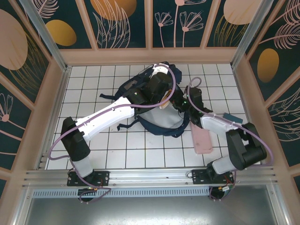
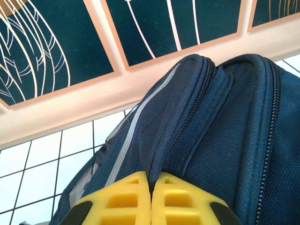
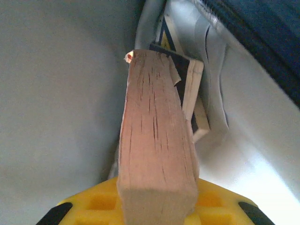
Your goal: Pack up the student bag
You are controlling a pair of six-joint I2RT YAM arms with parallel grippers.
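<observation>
The navy student bag (image 1: 161, 123) lies in the middle of the tiled floor, and its fabric with a white stripe (image 2: 220, 131) looms close in the left wrist view. My left gripper (image 2: 151, 182) is shut, pinching a fold of the bag's fabric by a zipper seam; from above it (image 1: 158, 89) sits at the bag's top. My right gripper (image 3: 157, 190) is shut on a thick book with pinkish page edges (image 3: 154, 136), held inside the bag's light grey lining (image 3: 56, 93). A navy-covered book (image 3: 190, 89) stands deeper in the bag.
A flat pink case (image 1: 202, 138) lies on the tiles right of the bag, under my right arm. A small teal item (image 1: 233, 117) rests near the right wall. Black straps (image 1: 123, 126) trail to the bag's left. Patterned walls enclose the floor.
</observation>
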